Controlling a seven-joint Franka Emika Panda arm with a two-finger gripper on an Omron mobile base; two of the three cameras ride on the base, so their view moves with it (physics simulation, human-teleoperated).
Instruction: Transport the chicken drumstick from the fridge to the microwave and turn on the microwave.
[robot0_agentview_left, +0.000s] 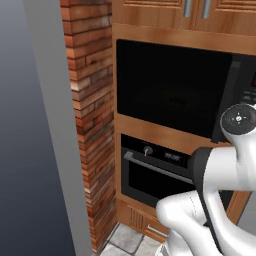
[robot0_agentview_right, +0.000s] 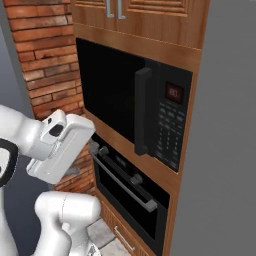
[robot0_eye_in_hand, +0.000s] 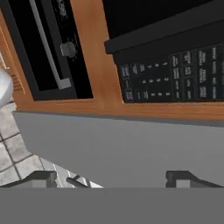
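Observation:
The microwave (robot0_agentview_right: 130, 100) is a black built-in unit with a dark window, a vertical handle (robot0_agentview_right: 141, 112) and a keypad (robot0_agentview_right: 170, 132) under a red display. Its door looks shut. It also shows as the microwave (robot0_agentview_left: 170, 90) above the arm, and its keypad (robot0_eye_in_hand: 175, 76) fills the hand view's upper right. My gripper (robot0_eye_in_hand: 113, 179) is open, its two dark fingertips far apart with nothing between them, facing the fridge's grey side panel (robot0_eye_in_hand: 122, 148) below the keypad. The fridge's grey side (robot0_agentview_right: 225, 150) stands right of the microwave. The chicken drumstick is out of view.
A black oven (robot0_agentview_right: 125, 190) with a bar handle and knobs sits under the microwave in the wooden cabinet. A red brick wall (robot0_agentview_left: 90, 115) stands left of it, with a grey panel (robot0_agentview_left: 50, 125) further left. Grey floor tiles (robot0_agentview_left: 125, 240) lie below.

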